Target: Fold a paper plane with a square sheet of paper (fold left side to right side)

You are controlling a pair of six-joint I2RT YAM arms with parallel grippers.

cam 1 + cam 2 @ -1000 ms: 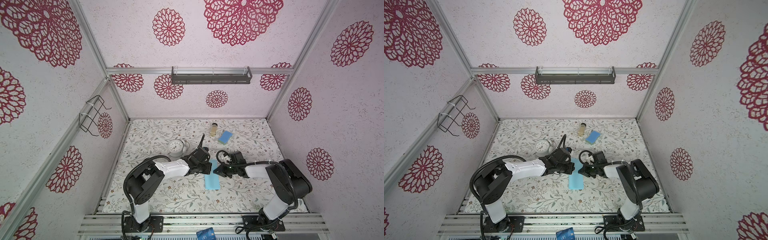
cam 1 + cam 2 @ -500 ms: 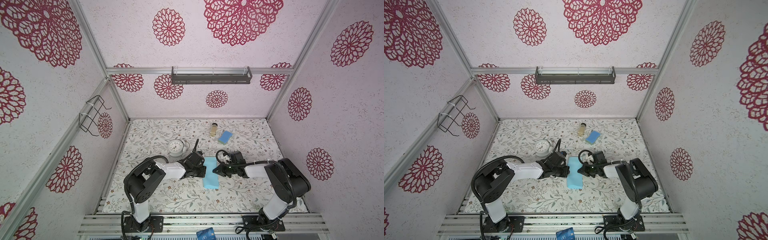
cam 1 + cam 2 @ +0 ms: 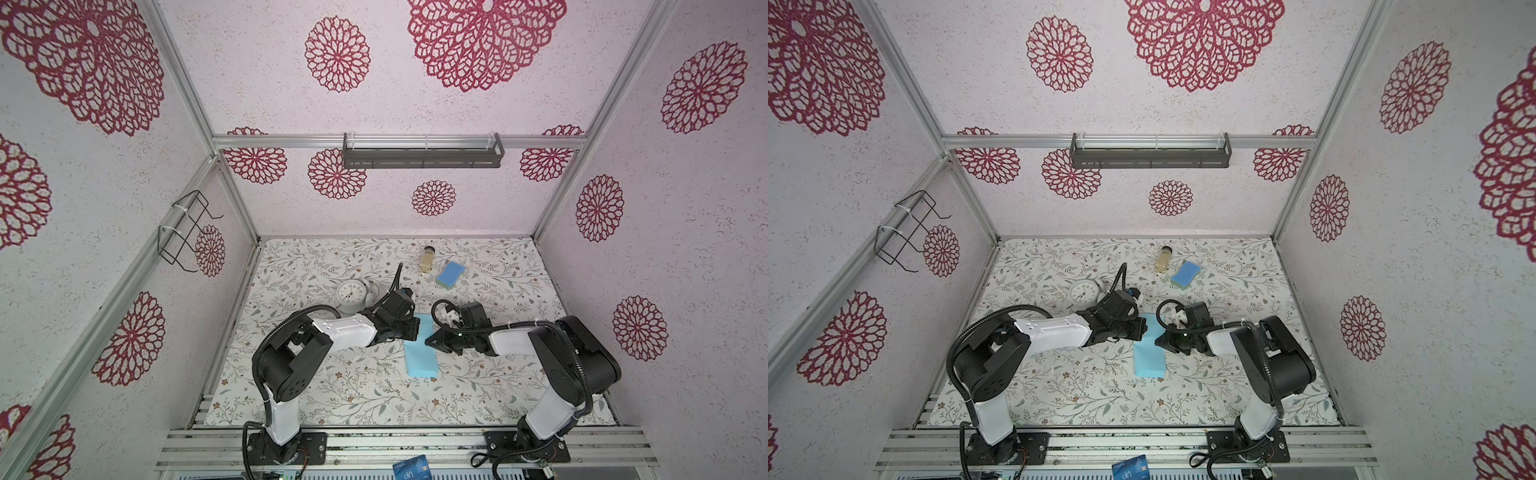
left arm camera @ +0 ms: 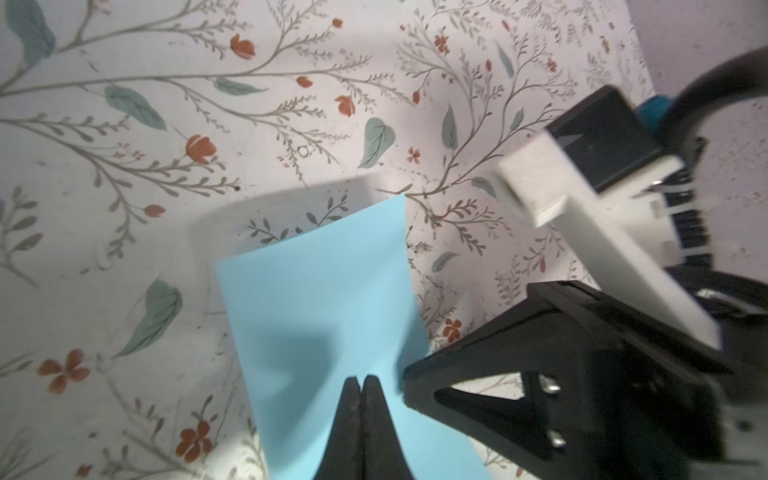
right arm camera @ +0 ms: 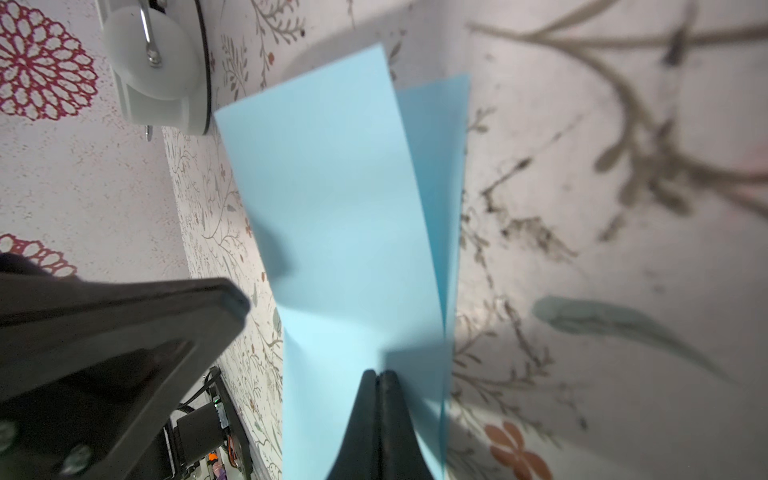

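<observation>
The square sheet of paper [image 3: 422, 357] looks thin and bendy; I'd pinch a loose corner. The left claw [image 4: 360, 379] at its 11 o'clock and the right claw [image 5: 378, 373] at 2 o'clock are both squeezed together, empty.

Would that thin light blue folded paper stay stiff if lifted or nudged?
Probably floppy: in the thin light blue folded paper the two layers bow and gape apart instead of lying flat. Likely very light, so a nudge would slide it over the floral table cover rather than tip it.
</observation>
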